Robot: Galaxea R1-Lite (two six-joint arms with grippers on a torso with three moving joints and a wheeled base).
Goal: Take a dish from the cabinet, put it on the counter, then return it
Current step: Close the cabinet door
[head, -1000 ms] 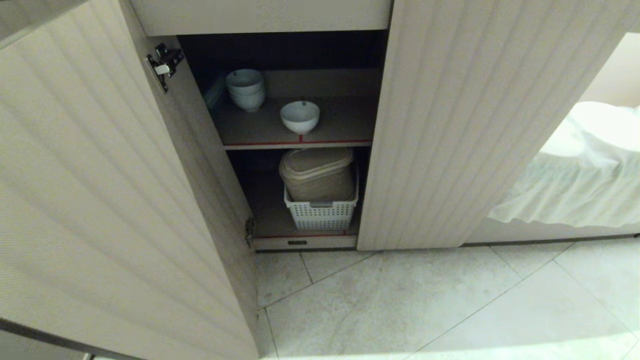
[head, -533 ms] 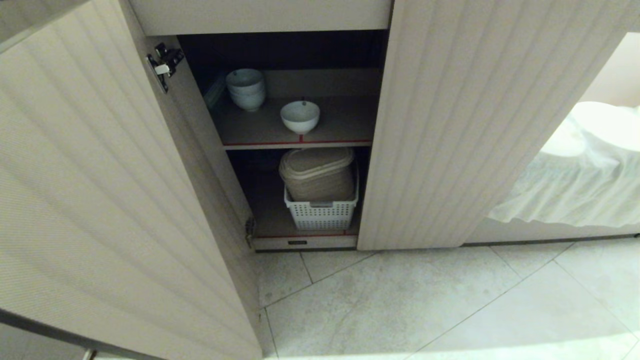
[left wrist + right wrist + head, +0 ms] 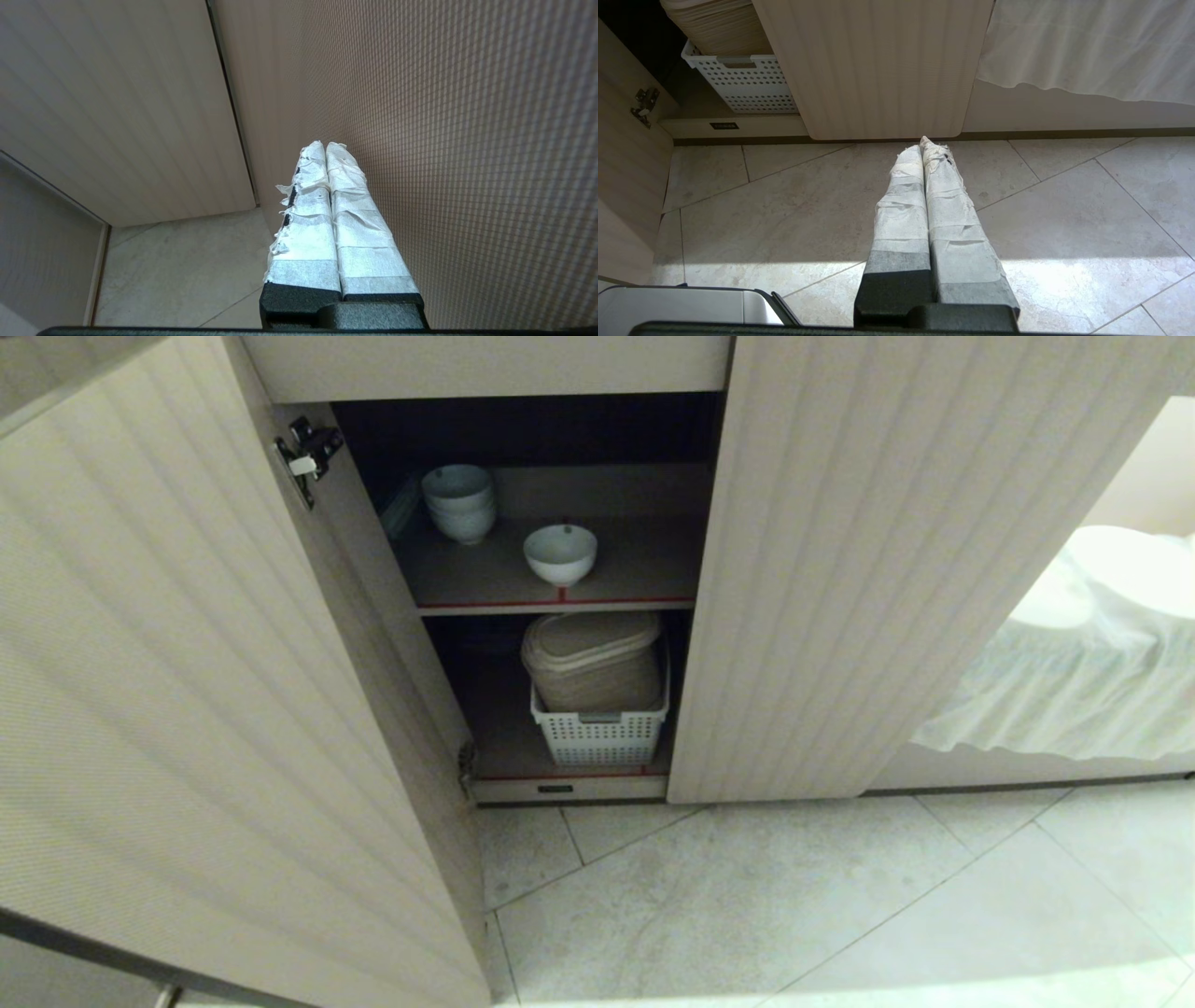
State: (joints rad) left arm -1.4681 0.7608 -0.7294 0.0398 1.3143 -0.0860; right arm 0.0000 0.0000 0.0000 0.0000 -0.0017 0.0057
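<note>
Left gripper (image 3: 326, 145), its taped fingers pressed together and holding nothing, sits close against the fluted outer face of the open left door (image 3: 187, 709); whether the tips touch the door cannot be told. Right gripper (image 3: 923, 142), fingers likewise pressed together and empty, hangs parked above the tiled floor (image 3: 794, 915) in front of the cabinet (image 3: 485, 364). Neither arm appears in the head view.

Dish (image 3: 560, 553): a small white bowl standing upright and alone near the front edge of the upper shelf (image 3: 644, 565), just behind the red tape. A stack of similar bowls (image 3: 458, 502) stands further back and to the left on the same shelf. On the lower shelf a white perforated basket (image 3: 600, 735) holds a beige lidded container (image 3: 592, 660).

Progress, as judged: the cabinet stands open with the dish exposed, but nothing has been grasped. The counter is not in view. Whether the dish awaits its first lift or has already been returned cannot be decided from this arrangement; if the former, reaching in, gripping, carrying, setting down and returning all remain.
</note>
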